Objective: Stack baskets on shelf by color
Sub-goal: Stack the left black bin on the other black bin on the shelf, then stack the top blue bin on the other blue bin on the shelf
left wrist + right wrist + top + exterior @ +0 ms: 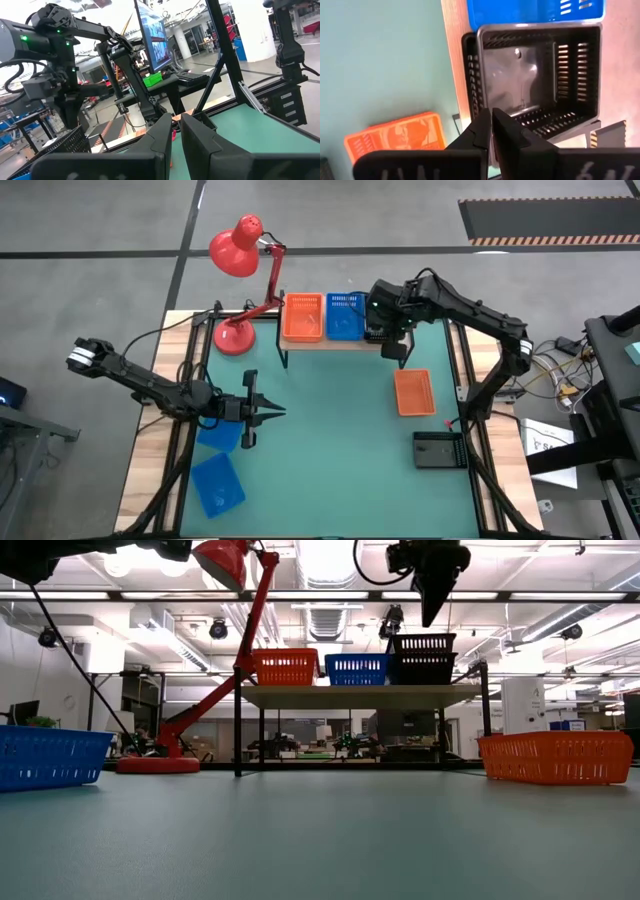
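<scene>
The light-wood shelf [360, 696] stands at the table's far edge. On it sit an orange basket [285, 667], a blue basket [357, 668] and, at its right end, two black baskets [422, 657] nested one in the other. My right gripper [432, 612] hangs shut just above the black stack [540, 70], pointing down and touching nothing. My left gripper [272, 412] waits shut over the table's left half. On the table lie a second orange basket [414, 392], a black basket [440, 450] and two blue baskets [218, 435] [217, 485].
A red desk lamp [238, 252] stands at the far left beside the shelf, its base [233, 337] on the table. The green table top [330, 450] lies bare in the middle and at the near edge. Cables and equipment sit beyond the right edge.
</scene>
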`<control>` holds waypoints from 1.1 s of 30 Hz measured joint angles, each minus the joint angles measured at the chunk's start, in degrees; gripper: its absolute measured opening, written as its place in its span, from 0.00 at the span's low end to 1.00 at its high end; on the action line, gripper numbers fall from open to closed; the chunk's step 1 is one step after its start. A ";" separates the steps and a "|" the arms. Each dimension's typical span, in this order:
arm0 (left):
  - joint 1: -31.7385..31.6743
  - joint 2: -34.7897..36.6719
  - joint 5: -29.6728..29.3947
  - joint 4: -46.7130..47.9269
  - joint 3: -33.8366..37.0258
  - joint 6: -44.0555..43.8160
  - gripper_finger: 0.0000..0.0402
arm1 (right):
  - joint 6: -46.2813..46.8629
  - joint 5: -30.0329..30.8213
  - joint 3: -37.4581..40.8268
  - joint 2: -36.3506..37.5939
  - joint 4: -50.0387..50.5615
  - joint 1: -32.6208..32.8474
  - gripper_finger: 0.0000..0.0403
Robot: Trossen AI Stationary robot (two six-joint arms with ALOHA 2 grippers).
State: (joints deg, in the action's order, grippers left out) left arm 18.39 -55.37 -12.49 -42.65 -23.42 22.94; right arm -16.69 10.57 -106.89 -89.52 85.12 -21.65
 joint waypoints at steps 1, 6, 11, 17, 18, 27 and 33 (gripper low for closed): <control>0.00 0.00 0.00 0.00 0.00 0.11 0.06 | -0.27 0.00 0.38 -0.02 -0.72 -0.02 0.02; 0.00 0.00 0.00 0.02 0.00 0.17 0.06 | -0.80 0.03 3.21 -0.10 -3.64 -0.02 0.02; 0.00 0.00 0.00 0.01 0.00 0.17 0.06 | -0.33 0.02 4.55 -0.13 -3.44 -0.02 0.02; 0.00 0.00 0.00 0.02 0.00 -0.07 0.06 | 1.03 -0.31 4.60 0.95 -3.42 0.08 0.02; 0.00 0.00 0.00 0.02 0.00 -0.11 0.06 | 1.58 -0.81 4.81 1.35 -3.55 0.38 0.02; 0.00 -1.80 0.00 0.17 0.07 -6.46 0.06 | 1.19 -12.39 24.50 11.85 -32.71 12.99 0.02; 0.00 -4.27 0.00 0.00 0.07 -14.21 0.06 | -2.85 -11.88 49.98 18.45 -73.80 24.75 0.02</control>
State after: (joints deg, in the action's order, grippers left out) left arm 18.39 -59.65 -12.49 -42.65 -23.35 8.74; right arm -19.54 -1.31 -56.91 -71.07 11.32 3.10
